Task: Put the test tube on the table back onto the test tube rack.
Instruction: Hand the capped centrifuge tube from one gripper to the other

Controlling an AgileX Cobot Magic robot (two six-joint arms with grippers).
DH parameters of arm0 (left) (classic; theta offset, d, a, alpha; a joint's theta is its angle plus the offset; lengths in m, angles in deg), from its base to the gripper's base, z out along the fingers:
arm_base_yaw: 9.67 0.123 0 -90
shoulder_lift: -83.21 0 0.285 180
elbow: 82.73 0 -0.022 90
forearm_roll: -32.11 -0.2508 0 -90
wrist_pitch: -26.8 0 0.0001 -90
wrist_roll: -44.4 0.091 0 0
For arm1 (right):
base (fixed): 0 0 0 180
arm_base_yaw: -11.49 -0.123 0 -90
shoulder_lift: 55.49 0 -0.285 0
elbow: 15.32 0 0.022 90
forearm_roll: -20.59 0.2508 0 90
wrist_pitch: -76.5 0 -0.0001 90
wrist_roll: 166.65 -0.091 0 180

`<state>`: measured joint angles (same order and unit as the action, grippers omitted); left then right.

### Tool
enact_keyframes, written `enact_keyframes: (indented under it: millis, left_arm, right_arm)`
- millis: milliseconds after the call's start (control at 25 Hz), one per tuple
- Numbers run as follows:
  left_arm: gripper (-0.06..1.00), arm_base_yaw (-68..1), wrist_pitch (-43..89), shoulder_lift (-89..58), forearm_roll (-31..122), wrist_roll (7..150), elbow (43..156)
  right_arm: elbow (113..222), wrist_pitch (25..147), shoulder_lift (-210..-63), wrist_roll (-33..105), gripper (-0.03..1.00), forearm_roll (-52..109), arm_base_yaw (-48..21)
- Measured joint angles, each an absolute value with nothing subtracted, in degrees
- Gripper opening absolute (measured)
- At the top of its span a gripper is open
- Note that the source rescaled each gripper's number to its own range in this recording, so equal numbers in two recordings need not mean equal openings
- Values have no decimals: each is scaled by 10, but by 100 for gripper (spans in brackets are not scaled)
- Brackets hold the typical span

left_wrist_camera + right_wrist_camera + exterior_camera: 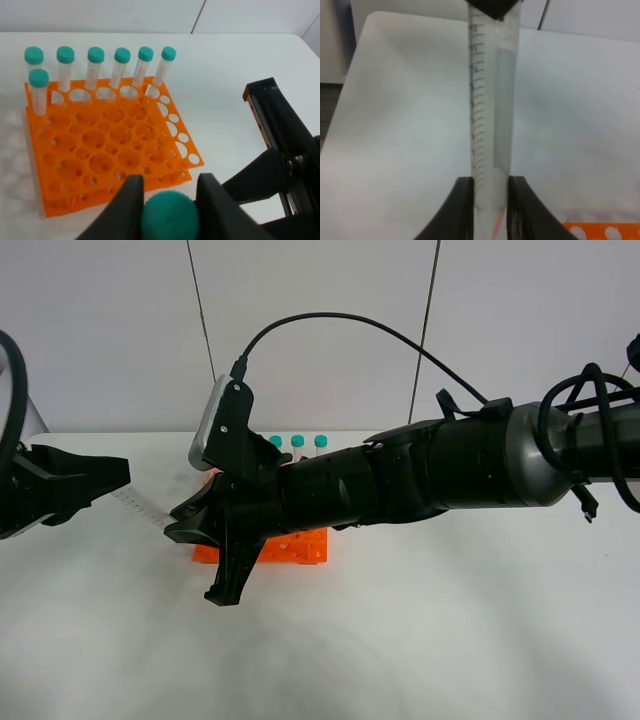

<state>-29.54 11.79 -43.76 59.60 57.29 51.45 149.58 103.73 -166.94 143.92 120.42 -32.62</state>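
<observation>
The test tube (142, 507) hangs in the air over the table (450, 640), left of the orange test tube rack (300, 548), with a gripper on each end. My left gripper (120, 476) is shut on its teal cap (170, 220), which fills the gap between the left gripper (170, 207) fingers. My right gripper (185, 525), reaching across from the right, is shut on the other end. In the right wrist view the clear graduated test tube (490, 125) runs from the right gripper (490, 200) to the left one.
Several capped tubes (95, 65) stand along the far edge of the rack (100, 150); its other holes show open. Three caps (298, 442) rise behind the right arm. The right gripper's body (272, 150) sits close beside the rack. A rack corner (605, 230) shows beneath.
</observation>
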Motion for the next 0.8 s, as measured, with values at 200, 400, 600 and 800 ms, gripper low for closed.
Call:
enact_keyframes:
  millis: [200,400,600,800]
  left_arm:
    - [1,-295,118,-438,598,575,515]
    - [1,-295,121,-438,599,577,515]
    - [1,-295,121,-437,599,577,515]
    - [1,-295,121,-437,599,577,515]
  right_arm:
    - [1496,1051,-1669,1433,29,1204,-326]
    - [1496,1060,-1670,1428,29,1204,-326]
    - [1496,1116,-1669,1421,0,1204,-330]
    - [1496,1120,-1669,1418,0,1204,-354]
